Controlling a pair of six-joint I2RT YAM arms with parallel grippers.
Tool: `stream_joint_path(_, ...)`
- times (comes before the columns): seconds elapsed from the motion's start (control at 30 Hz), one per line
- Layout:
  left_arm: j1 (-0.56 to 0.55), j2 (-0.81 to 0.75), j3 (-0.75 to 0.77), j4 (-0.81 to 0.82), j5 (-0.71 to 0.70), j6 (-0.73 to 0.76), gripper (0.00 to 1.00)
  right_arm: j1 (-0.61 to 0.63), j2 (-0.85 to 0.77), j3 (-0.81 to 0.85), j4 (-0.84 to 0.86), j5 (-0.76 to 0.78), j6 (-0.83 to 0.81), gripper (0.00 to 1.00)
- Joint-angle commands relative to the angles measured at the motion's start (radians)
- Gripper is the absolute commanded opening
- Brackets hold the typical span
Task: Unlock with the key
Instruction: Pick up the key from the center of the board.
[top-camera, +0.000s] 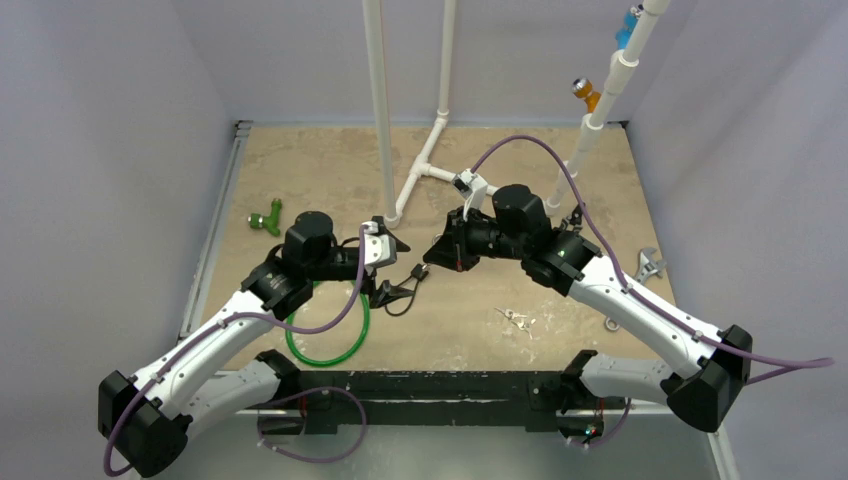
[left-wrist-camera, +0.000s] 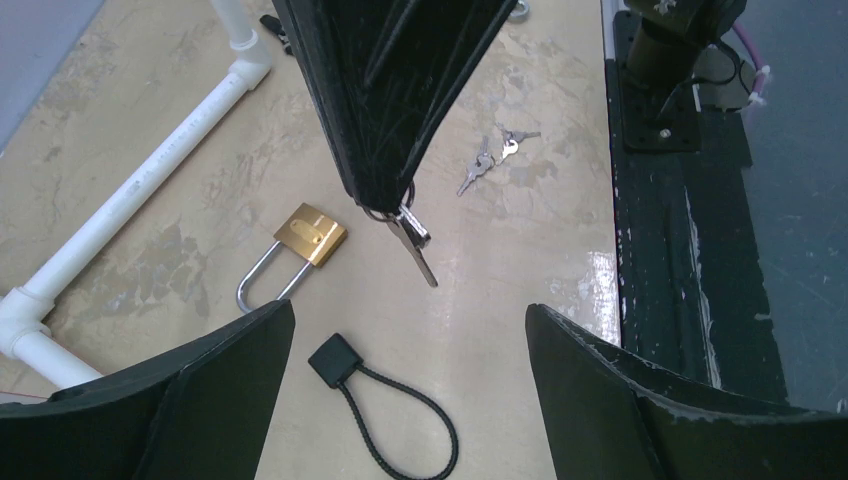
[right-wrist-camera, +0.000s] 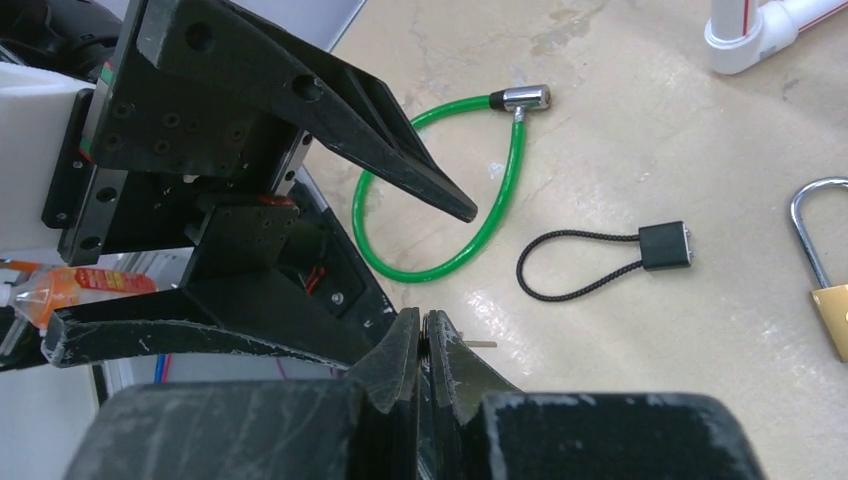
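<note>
Right gripper (right-wrist-camera: 425, 335) jaws clamp the key (left-wrist-camera: 415, 245), blade slanting downward; left gripper (left-wrist-camera: 410, 310) jaws apart.

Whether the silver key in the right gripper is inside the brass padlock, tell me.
No: the key hangs from the shut right gripper, well apart from the padlock.

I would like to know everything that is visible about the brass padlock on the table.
The padlock has a small, squarish, brass-coloured body and a long silver U-shaped shackle. Both shackle legs seem to enter the body, so it looks closed. It lies flat on the beige table, between the white pipe and the black cable loop. Only the table touches it; the key held by the right gripper hangs apart from it.
</note>
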Motion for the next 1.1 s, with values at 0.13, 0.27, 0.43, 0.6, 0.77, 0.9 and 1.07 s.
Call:
stream_joint_path(0.13, -0.062, 0.014, -0.007, 0.125, -0.028, -0.171, 0.86, 0.002, -0.020, 0.036, 0.058, -0.033, 0.034, 0.00)
stream_joint_path(0.27, -0.076, 0.022, -0.034, 0.152, -0.073, -0.185, 0.84, 0.001, -0.030, 0.029, 0.077, -0.039, 0.048, 0.00)
stream_joint_path(0.43, -0.076, 0.040, -0.033, 0.218, -0.140, -0.142, 0.81, 0.001, -0.041, 0.021, 0.102, -0.049, 0.067, 0.00)
stream_joint_path(0.6, -0.076, 0.057, 0.011, 0.184, -0.143, -0.073, 0.63, 0.001, -0.046, 0.014, 0.109, -0.052, 0.069, 0.00)
stream_joint_path(0.77, -0.076, 0.055, 0.039, 0.184, -0.100, -0.089, 0.57, 0.002, -0.048, 0.008, 0.112, -0.053, 0.068, 0.00)
stream_joint_path(0.9, -0.076, 0.044, 0.062, 0.115, -0.069, -0.086, 0.56, 0.002, -0.050, -0.001, 0.112, -0.049, 0.067, 0.00)
stream_joint_path(1.07, -0.077, 0.034, 0.065, 0.097, -0.038, -0.090, 0.55, 0.002, -0.047, 0.000, 0.114, -0.049, 0.067, 0.00)
